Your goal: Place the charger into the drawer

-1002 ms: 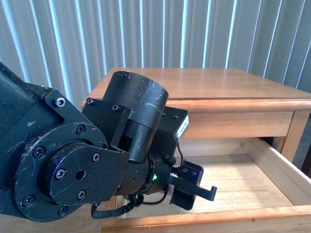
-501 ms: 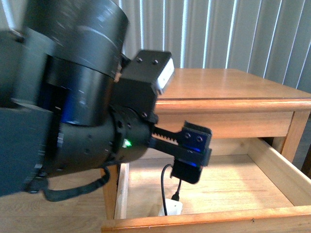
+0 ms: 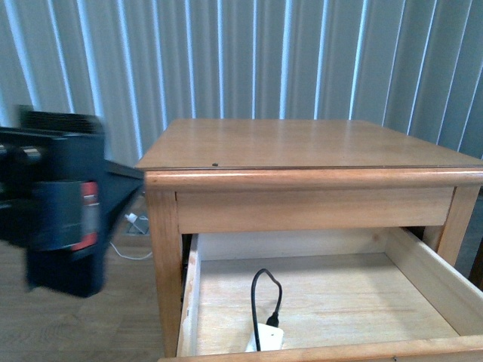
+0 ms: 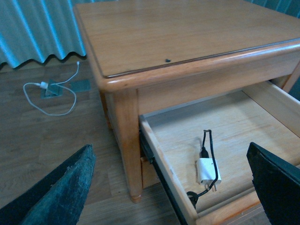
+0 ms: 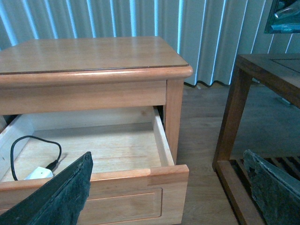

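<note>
Nearest, the left gripper point(image 4: 169, 146) and the right gripper point(image 5: 167, 154) both have their jaws spread wide with nothing between them. The one charger point(image 3: 266, 336) lies inside the one open drawer point(image 3: 355, 298), near its front left corner, its black cable looping toward the back. The placing looks done, so the care is to keep both arms clear of that loop; beyond are one nightstand point(image 3: 302, 143) and one white cable point(image 4: 47, 89) on the floor.
</note>
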